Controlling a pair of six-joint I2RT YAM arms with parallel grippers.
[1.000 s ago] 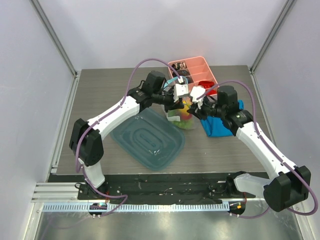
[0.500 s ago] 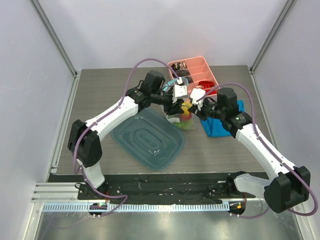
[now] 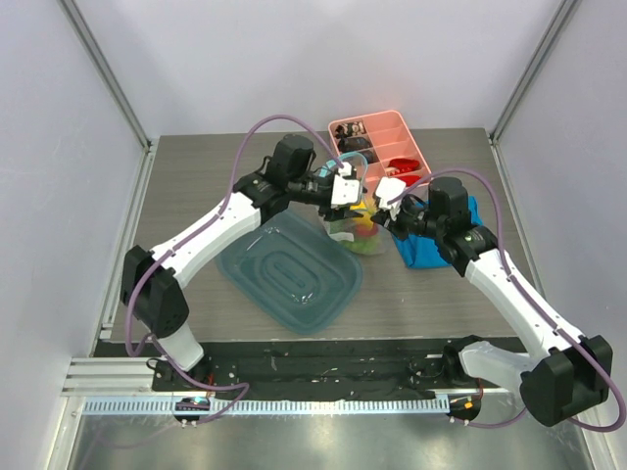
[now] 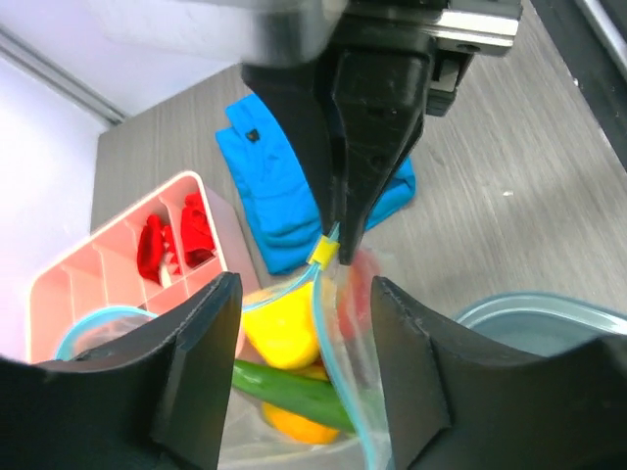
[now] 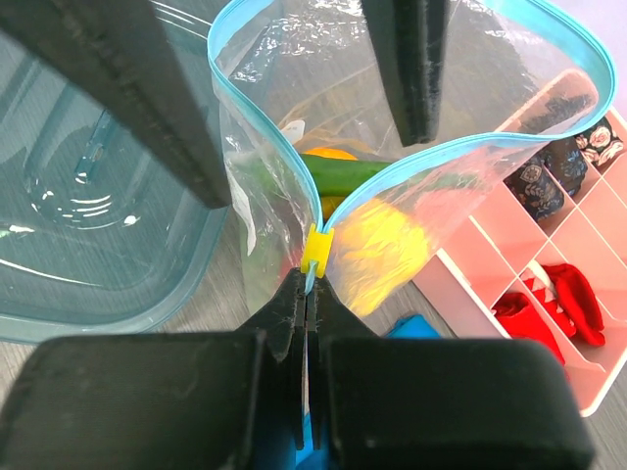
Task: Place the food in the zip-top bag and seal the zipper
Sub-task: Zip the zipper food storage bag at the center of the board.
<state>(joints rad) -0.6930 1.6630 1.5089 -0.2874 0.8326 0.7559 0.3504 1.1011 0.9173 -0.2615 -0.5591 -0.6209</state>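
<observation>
Bag mouth is crowded for you: the right pincer (image 5: 306,284) is clamped on the zipper (image 5: 421,157) end at the yellow slider (image 5: 313,250). The left pincer (image 4: 306,294) hangs with fingers spread over the zip-top bag (image 3: 351,235). The pink divided box (image 3: 387,137) sits just behind the bag. The blue cloth (image 3: 426,250) blocks the right side, under the right arm. The teal tray (image 3: 289,269) lies just beside the bag at front-left. You have room to pass over bare worktop (image 3: 196,176) at far left, and at front right.

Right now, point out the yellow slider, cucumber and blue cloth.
yellow slider (image 5: 313,253), right wrist view, its middle.
cucumber (image 5: 353,174), right wrist view, mid-length.
blue cloth (image 4: 274,186), left wrist view, folded centre.
</observation>
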